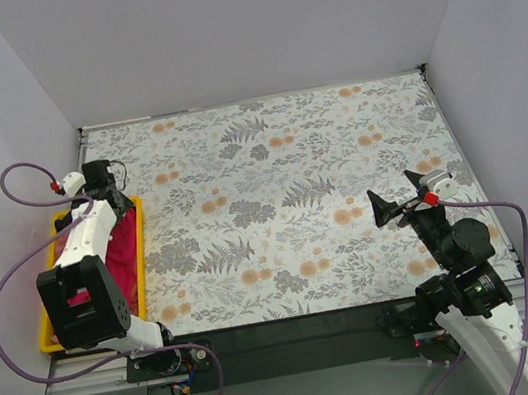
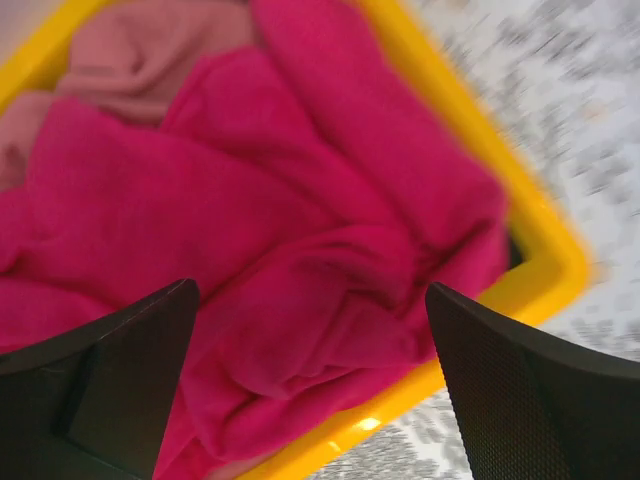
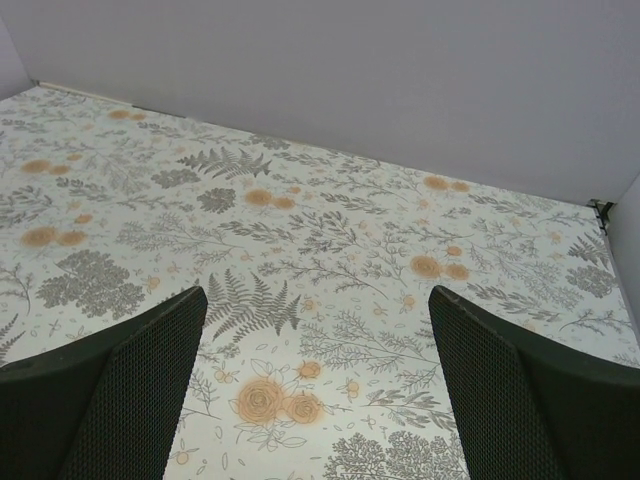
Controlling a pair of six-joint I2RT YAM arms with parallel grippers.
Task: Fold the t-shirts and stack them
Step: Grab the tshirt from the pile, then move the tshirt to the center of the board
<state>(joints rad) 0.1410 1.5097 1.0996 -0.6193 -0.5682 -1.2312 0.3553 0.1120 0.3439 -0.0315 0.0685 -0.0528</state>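
Observation:
A bright magenta-red t-shirt (image 2: 260, 220) lies crumpled in a yellow bin (image 2: 545, 235). A dusty salmon-pink t-shirt (image 2: 140, 50) is bunched under it at the bin's far end. In the top view the magenta shirt (image 1: 123, 253) shows in the bin (image 1: 141, 240) at the table's left edge, and the left arm hides most of it. My left gripper (image 2: 310, 292) is open and empty, hovering just above the magenta shirt; in the top view it (image 1: 119, 203) is over the bin's far end. My right gripper (image 1: 385, 208) is open and empty above the table's right side.
A floral cloth (image 1: 292, 183) covers the table, also in the right wrist view (image 3: 320, 250) under the right gripper (image 3: 318, 292). Grey walls close the back and both sides. The bin sits tight against the left wall.

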